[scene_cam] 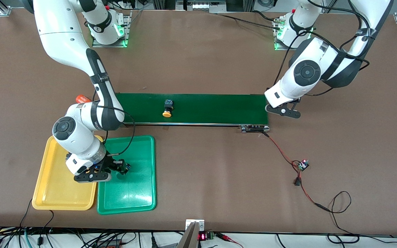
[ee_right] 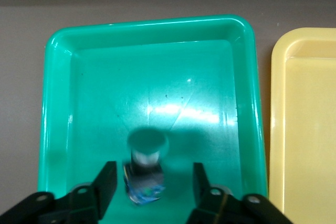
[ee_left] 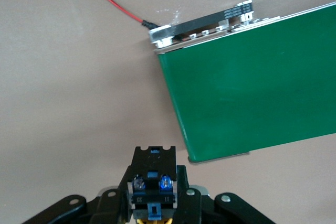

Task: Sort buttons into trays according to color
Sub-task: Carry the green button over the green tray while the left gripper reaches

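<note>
Front view gives you the whole table (scene_cam: pixel 198 179): the right gripper (scene_cam: pixel 121 167) hangs low over the green tray (scene_cam: pixel 140 203), near that tray's edge that meets the yellow tray (scene_cam: pixel 52 196), and the right arm's wrist and forearm cover the adjoining corners of both trays nearest the conveyor belt (scene_cam: pixel 212 107). In the right wrist view you can see its fingers (ee_right: pixel 105 182) spread apart with a green-capped button (ee_right: pixel 146 169) between them, blurred and touching neither finger, just above the green tray's floor. A yellow-capped button (scene_cam: pixel 167 108) lies on the conveyor belt, roughly a third of the way along from the right arm's end, cap toward the front camera. An orange cylinder (scene_cam: pixel 82 99) with white print shows at the belt's right-arm end, mostly hidden by the right arm. The left gripper (scene_cam: pixel 283 111) sits over the belt's end toward the left arm; the left wrist view shows you its jaws closed on a button (ee_left: pixel 152 187) with a black-and-blue body, its terminals facing the camera and a sliver of yellow-orange under it. A red and black cable (scene_cam: pixel 288 160) runs from the belt's motor end (scene_cam: pixel 253 128) to a small circuit board (scene_cam: pixel 302 165) on the table, toward the front edge.
</note>
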`<state>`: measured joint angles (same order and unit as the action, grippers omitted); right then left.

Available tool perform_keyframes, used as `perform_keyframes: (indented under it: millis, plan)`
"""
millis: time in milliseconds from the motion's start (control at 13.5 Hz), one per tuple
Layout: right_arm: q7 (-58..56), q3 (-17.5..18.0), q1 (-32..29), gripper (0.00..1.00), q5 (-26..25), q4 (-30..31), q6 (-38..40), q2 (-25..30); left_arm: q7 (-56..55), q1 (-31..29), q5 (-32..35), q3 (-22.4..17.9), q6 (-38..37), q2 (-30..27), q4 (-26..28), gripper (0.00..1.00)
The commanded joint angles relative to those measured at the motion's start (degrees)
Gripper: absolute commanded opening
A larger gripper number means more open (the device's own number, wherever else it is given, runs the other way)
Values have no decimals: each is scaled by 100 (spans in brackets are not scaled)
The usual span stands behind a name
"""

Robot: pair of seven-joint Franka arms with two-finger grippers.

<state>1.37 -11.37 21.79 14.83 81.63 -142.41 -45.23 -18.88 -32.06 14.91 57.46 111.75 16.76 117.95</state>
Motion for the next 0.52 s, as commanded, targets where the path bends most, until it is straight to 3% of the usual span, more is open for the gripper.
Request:
perform_keyframes:
  millis: [0, 222, 445]
  plan:
    - [-31, 4, -17, 100, -33, -138, -24, -74, -255, 1048, -164, -881, 74, -33, -158, 0]
    - [-5, 4, 26, 100, 2, -138, 72, -22, -212, 2052, -752, -2008, 372, 20, -237, 0]
    - [12, -23, 79, 100, 2, -147, 1264, 355, -204, 3002, -1138, -2993, 707, 99, -298, 0]
